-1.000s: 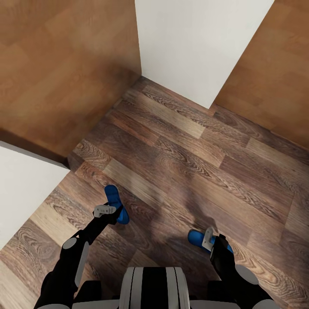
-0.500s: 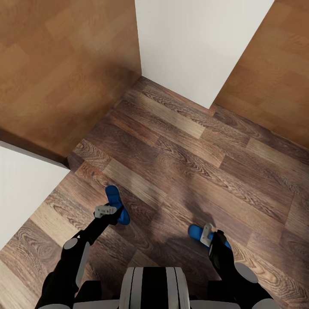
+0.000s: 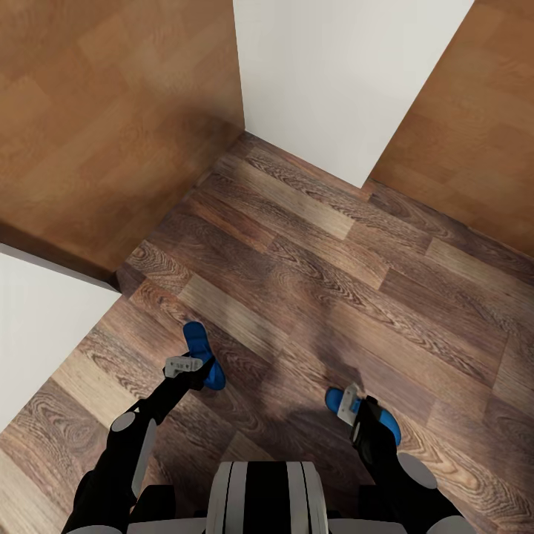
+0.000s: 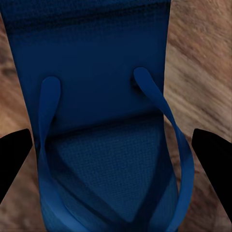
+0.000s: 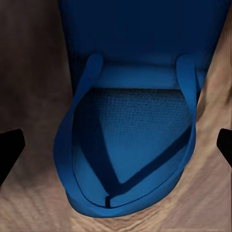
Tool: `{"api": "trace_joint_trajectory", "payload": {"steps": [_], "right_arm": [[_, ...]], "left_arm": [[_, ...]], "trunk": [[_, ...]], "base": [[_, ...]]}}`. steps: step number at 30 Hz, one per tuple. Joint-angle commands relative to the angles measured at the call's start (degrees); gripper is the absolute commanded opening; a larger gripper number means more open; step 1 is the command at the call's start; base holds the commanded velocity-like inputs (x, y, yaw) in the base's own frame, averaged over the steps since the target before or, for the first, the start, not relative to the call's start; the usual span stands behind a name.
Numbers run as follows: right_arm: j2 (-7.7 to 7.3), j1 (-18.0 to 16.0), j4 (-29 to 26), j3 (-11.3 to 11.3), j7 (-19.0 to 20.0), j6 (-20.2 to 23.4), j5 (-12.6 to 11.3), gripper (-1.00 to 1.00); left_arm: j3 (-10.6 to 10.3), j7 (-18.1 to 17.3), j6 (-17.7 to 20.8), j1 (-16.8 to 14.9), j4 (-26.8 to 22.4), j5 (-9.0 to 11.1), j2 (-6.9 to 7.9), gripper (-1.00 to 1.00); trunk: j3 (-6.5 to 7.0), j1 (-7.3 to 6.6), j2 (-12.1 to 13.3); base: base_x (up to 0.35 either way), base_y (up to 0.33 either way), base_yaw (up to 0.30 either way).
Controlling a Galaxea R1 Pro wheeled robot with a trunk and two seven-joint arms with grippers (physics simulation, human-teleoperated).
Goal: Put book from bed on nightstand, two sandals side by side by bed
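Left end effector [image 3: 194,365] hangs wide open over the left sandal [image 3: 200,352], fingers straddling its straps; right end effector [image 3: 354,409] is likewise open astride the right sandal [image 3: 386,426]. Both sandals lie on the wood-plank floor [image 3: 311,252], at seven and five o'clock. They look light and flexible: pinch the sole edges. Both arms reach steeply down.

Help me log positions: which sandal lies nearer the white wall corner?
The sandal under the left gripper: this left sandal reaches further up the floor than the right sandal.
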Motion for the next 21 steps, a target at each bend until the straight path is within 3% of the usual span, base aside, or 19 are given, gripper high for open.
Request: {"api": "trace_joint_trajectory", "payload": {"steps": [1, 7, 15, 21], "right_arm": [[-0.06, -0.03, -0.09, 0.2, 0.53, 0.0, 0.61, 1.0], [-0.05, -0.03, -0.02, 0.2, 0.55, -0.78, 0.61, 1.0], [-0.07, -0.03, 0.08, 0.24, 0.54, -0.83, 0.63, 1.0], [-0.13, -0.03, 0.09, 0.28, 0.57, -0.86, 0.61, 1.0]], "left_arm": [[0.26, -0.46, 0.27, -0.03, -0.11, -0.48, -0.09, -1.0], [0.25, -0.45, 0.27, -0.03, -0.11, -0.48, -0.09, -1.0], [0.12, -0.2, 0.27, -0.03, -0.02, -0.48, -0.09, -1.0], [0.08, -0.16, 0.27, -0.03, -0.02, -0.48, -0.09, -1.0]], "trunk": [[-0.03, -0.01, -0.01], [-0.03, -0.01, -0.01], [-1.8, 0.2, -0.12], [-1.8, 0.2, -0.12]], "base": [[0.0, 0.0, 0.0], [0.0, 0.0, 0.0], [0.0, 0.0, 0.0], [0.0, 0.0, 0.0]]}}
